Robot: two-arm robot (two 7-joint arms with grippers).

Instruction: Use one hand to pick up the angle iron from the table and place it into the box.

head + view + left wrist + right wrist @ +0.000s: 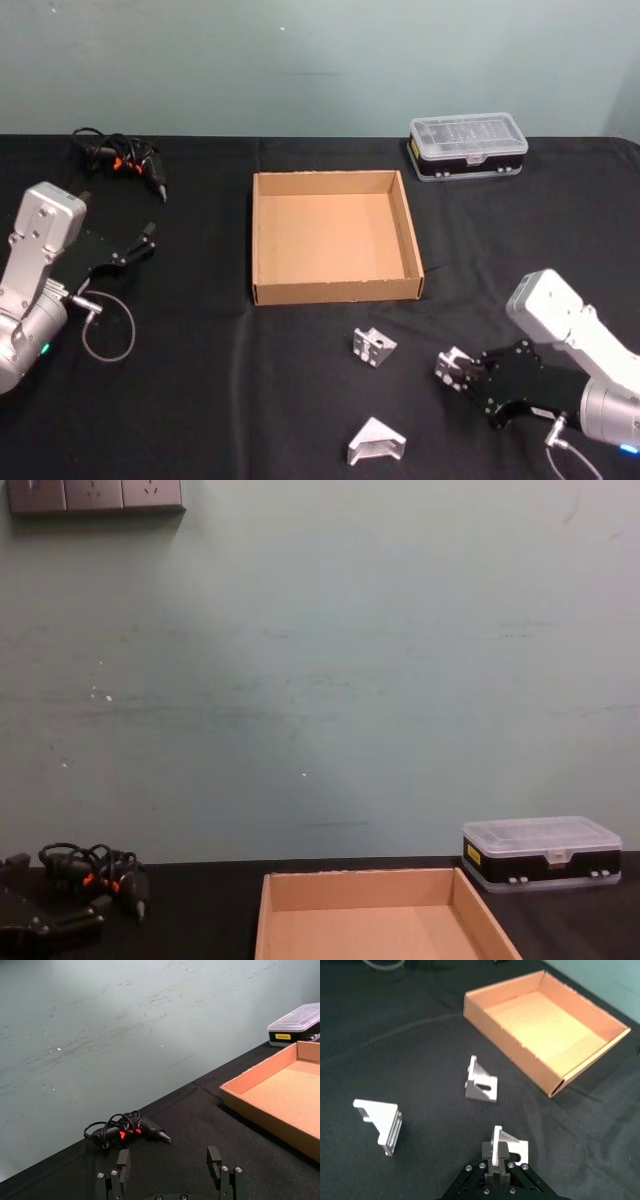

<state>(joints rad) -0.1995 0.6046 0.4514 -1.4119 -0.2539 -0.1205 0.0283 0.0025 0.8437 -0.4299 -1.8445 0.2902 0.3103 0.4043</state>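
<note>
Pale grey metal, cast or extruded by the look of it, makes up the angle iron (512,1144). Our right hand (496,1156) pinches it by one upright flange, its two fingers pressed together on that thin wall while the other flange juts off to the side. The piece is at the near right of the black worktop (200,400), in front of the box (338,291) and off its right front corner. We cannot tell whether it rests on the surface or hangs just clear of it. We judge the piece stiff, small and light, but smooth-faced, so it could pivot or slip between the pads if the grip is shallow. The flat of the flange, close to the corner and clear of the slot, looks to us the best place to hold. A second bracket (373,347) lies just to its left and a third bracket (377,441) lies nearer us, both apart from it. Our left hand (138,243) is parked at the far left, fingers spread and holding nothing. The box is open-topped with nothing in it.
</note>
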